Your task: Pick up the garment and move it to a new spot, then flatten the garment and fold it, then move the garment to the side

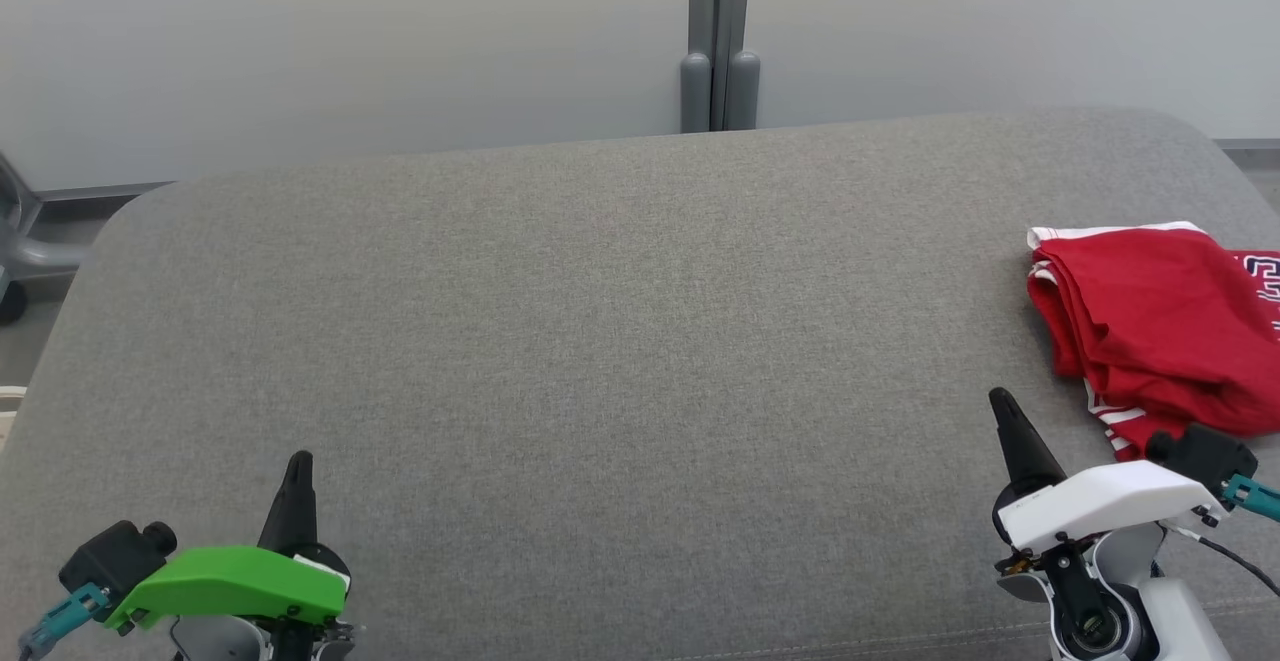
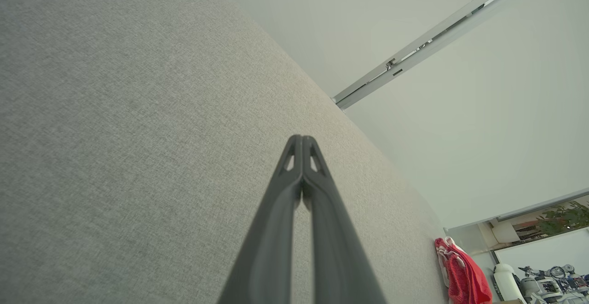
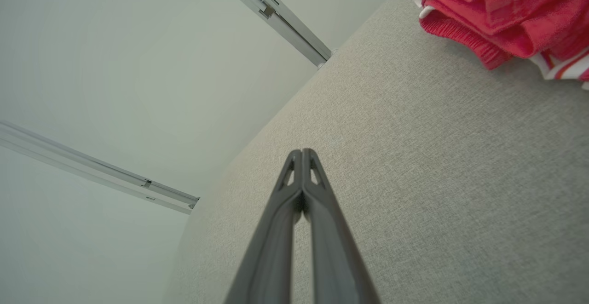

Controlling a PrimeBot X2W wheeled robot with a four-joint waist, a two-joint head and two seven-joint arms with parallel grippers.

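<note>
The left gripper (image 1: pixel 299 461) hangs at 7 o'clock over the grey cushion (image 1: pixel 600 341), jaws pressed together on nothing. The right gripper (image 1: pixel 1001 397), at 4 o'clock, is likewise closed and empty. It sits just beside the red garment (image 1: pixel 1160 331), which lies bundled at 3 o'clock by the cushion's right edge. Any grip, I judge, falls to the right arm: open first, pinch through all layers at the near striped hem, lift low. The garment's long axis seems to run 11 to 5 o'clock, folded edge facing 9 o'clock.
</note>
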